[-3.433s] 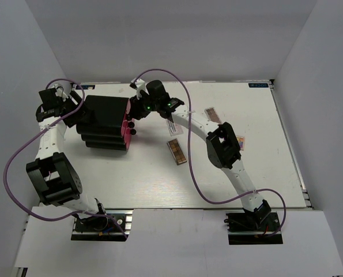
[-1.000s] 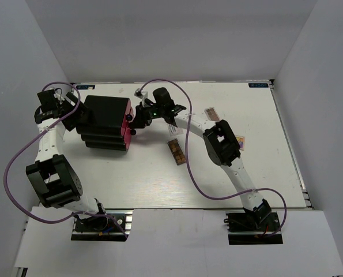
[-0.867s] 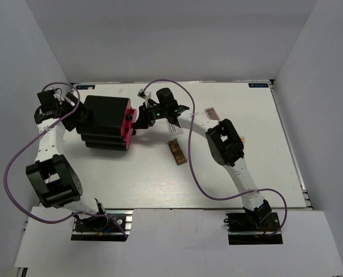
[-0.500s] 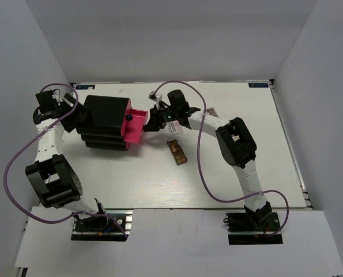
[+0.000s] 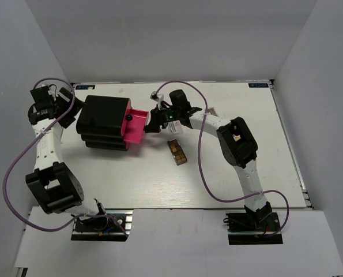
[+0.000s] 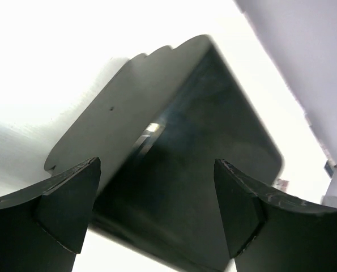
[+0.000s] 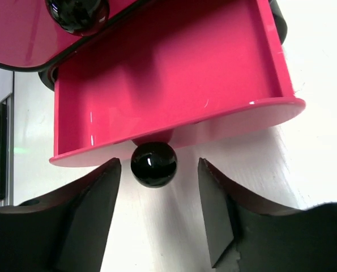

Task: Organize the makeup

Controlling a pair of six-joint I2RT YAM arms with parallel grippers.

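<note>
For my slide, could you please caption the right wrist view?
Right gripper open, its fingers flanking the black knob of the pulled-out pink drawer.

The left arm (image 5: 46,147) and right arm (image 5: 249,180) have white links and boxy black joints. A purple cable (image 5: 8,173) loops along each. Black bases (image 5: 99,225) sit at the frame's bottom; coloured wires show on the left one. A green light (image 5: 171,117) glows on the right wrist. Wrist views show matte black, wedge-shaped jaws.
</note>
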